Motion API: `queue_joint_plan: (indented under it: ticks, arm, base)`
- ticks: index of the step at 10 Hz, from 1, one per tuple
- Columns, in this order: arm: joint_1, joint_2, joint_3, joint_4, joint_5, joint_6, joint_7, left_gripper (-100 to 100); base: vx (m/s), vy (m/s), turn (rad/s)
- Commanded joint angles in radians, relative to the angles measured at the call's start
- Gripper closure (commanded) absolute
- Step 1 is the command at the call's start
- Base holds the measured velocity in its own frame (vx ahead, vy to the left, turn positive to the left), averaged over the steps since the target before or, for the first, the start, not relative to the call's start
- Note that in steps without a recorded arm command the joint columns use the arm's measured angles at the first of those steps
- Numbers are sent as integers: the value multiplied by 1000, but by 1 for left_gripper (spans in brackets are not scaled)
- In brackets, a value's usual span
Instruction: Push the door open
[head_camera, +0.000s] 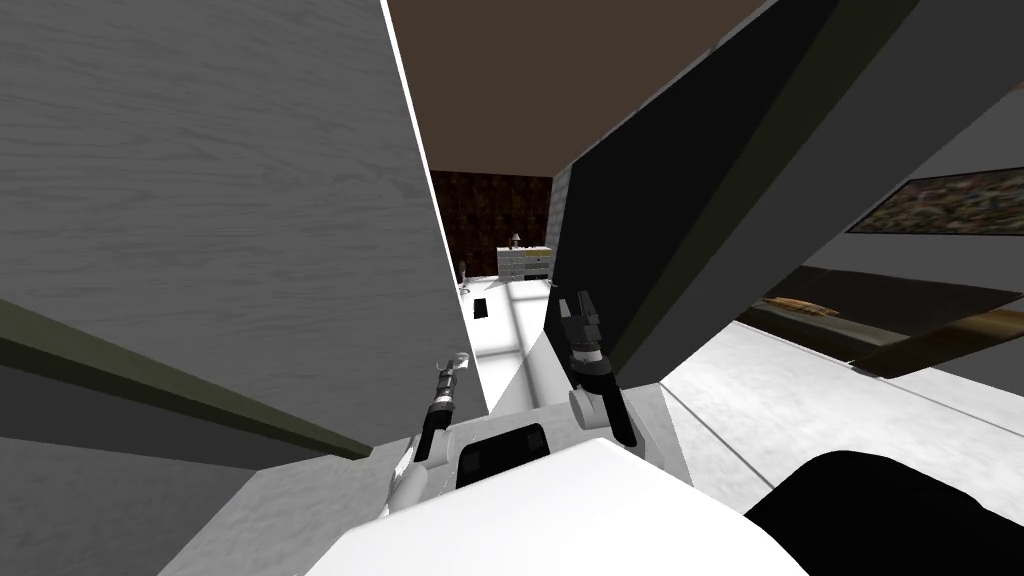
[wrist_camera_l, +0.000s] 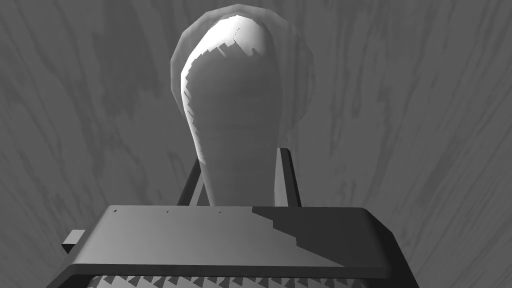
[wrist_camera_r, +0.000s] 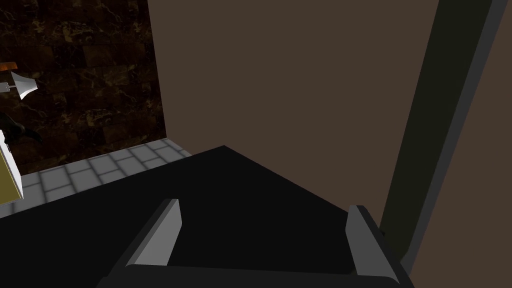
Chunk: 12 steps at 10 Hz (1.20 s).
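The door (head_camera: 200, 200), a grey wood-grained slab, takes up the upper left and centre left of the head view. Its pale edge runs down towards the middle of the frame, and a narrow gap is seen beside it. Low at that edge, the rounded light grey handle (wrist_camera_l: 240, 110) is clamped on both sides by the thin fingers of the left gripper (wrist_camera_l: 241, 165). The right gripper (head_camera: 578, 303) is held just right of centre, fingers spread with nothing between them, close to a dark panel (head_camera: 640, 200) that rises to the upper right. From here, the handle could be lost if the push is made straight ahead while the door swings on an arc, since the smooth rounded shape would probably slide out of the blades. The right gripper could also be caught against the dark panel if the body is driven forward through so narrow an opening. The hinges cannot be seen, nor how far the door can swing. The root of the handle is hidden behind the gripper's body. Beyond the gap a bright tiled floor (head_camera: 510, 320) and a pale cabinet (head_camera: 524, 262) can be made out, but the things on it are too small to name.
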Motion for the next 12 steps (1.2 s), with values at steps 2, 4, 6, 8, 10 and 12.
queue_joint_plan:
  ticks: [2, 4, 6, 8, 10, 12]
  arm:
    - [-9, 25, 29, -7, 15, -4, -9, 100]
    - [-9, 30, 39, -6, 20, -4, -12, 100]
    - [-9, 42, 66, -4, 35, -3, -19, 100]
    - [-10, 49, 88, -2, 47, -3, -26, 100]
    - [-10, 53, 112, 0, 60, -2, -33, 100]
    - [-11, 55, 135, 2, 73, -2, -40, 100]
  base:
    - [201, -60, 28]
    - [168, -43, 41]
    - [157, -84, 59]
    - [205, -77, 76]
    - [192, -79, 66]
    - [202, -90, 72]
